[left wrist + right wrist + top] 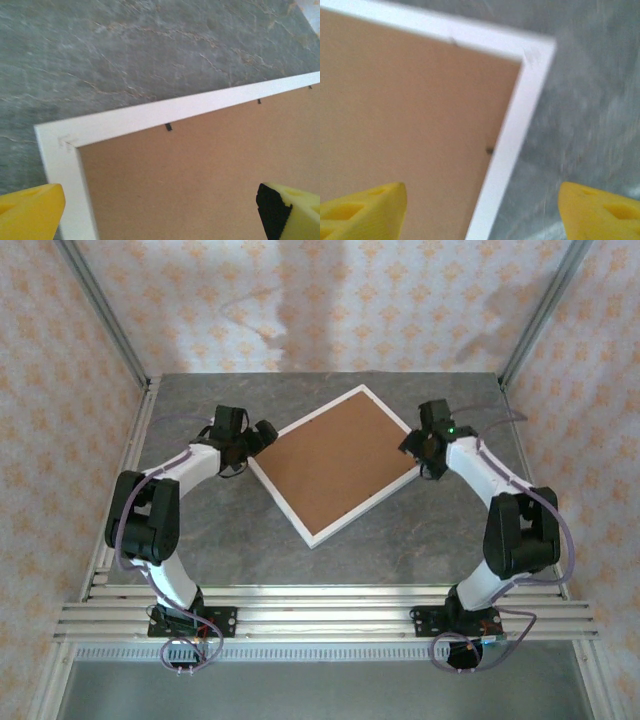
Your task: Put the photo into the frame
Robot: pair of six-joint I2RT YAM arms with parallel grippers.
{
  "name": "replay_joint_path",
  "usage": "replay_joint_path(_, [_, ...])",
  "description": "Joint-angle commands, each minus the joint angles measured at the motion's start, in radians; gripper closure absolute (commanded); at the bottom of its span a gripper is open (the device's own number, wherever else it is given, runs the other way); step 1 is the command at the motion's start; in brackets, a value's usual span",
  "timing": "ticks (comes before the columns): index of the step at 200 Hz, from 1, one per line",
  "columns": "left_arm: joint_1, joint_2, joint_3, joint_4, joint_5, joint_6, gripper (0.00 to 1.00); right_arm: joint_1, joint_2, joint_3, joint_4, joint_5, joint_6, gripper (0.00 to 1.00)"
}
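Your left arm point(190, 468) and right arm point(482, 472) show white shells, black joints and looping lilac cables point(567, 535); the left pincer point(160, 215) and right pincer point(481, 210) have yellow fingers point(30, 210).

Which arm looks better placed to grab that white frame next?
Probably left: the left claw hangs open astride the white rail of the frame near a corner, sharply seen. The right claw, also open, straddles the opposite corner, but its view is blurred.

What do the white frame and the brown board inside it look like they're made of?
The frame: probably painted wood or composite, matte white; a mitred corner seam shows. The backing board: likely fibreboard, flat matte brown, no grain.
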Motion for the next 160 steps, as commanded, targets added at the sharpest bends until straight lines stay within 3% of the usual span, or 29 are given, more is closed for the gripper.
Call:
replay_joint_path(1, [0.014,-0.06,0.004,-0.126,-0.021,0.071,0.0,-0.055,0.107,0.127,-0.058,-0.018,-0.263,0.19])
replay_joint_path(34, [0.008,-0.17,-0.115,-0.147,0.01,0.035,0.0,-0.129,0.333,0.355,-0.095,-0.181,-0.402,0.17])
replay_joint_path(82, [-0.027,-0.283,-0.26,-0.131,0.036,-0.039,0.0,-0.145,0.553,0.562,-0.177,-0.251,-0.536,0.15])
replay_joint_path(117, [-0.034,-0.243,-0.264,-0.108,0.037,-0.047,0.0,-0.145,0.485,0.414,-0.102,-0.416,-0.492,0.16])
replay_joint_path(160, [-0.033,-0.117,-0.183,-0.093,0.06,-0.014,0.0,-0.131,0.265,0.072,0.038,-0.483,-0.368,0.18])
